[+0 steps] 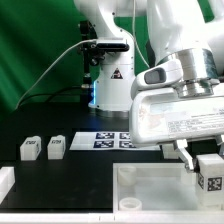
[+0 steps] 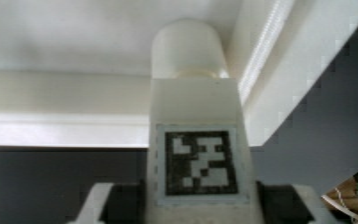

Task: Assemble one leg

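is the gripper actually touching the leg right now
Touching. The wrist view shows the leg sitting between the fingers of the gripper, with both fingers flush against its sides and no gap showing.

No legible words or numbers. Warning triangle (image 1: 116, 74) on robot base (image 1: 104, 92). Black-white square tag (image 2: 201, 160) on leg (image 2: 197, 105).

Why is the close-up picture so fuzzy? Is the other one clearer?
Wrist view: the leg, held in the gripper, is very near the lens, so its tag looks soft, and the white tray piece behind blurs too. Exterior view: sharper; the marker board shows clearly on the dark table, a blue glow behind.
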Motion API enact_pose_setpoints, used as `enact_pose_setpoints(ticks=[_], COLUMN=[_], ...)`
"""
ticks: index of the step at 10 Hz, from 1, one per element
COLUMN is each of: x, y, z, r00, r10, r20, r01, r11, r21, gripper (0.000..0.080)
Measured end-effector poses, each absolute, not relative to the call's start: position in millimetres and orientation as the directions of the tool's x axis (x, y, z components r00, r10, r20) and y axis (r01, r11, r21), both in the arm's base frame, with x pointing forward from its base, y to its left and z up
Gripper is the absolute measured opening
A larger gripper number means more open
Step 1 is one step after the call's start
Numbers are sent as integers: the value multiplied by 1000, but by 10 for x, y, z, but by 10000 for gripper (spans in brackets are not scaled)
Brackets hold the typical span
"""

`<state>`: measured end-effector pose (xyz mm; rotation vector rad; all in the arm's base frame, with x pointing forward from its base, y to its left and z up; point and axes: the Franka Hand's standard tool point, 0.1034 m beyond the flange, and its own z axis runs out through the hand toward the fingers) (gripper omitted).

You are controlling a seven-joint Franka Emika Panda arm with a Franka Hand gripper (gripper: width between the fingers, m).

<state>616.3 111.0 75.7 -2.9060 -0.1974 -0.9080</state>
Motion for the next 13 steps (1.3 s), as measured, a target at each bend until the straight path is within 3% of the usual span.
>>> enact_pose_setpoints(ticks=[1,2,3,5,13], x=[6164,6153,6144,6139,6129], y=[1109,1112,1115,1114,1099], z=[759,745,732,727,715], r00=[815,822,826,826,838], r10=[96,97,98,98,91], r20=[571,561,556,555,538], r01=[150,152,153,153,148], r11=[-987,-987,-987,-987,-987], r21=[-48,-52,-54,-54,-62], gripper=[291,366,366,618,649])
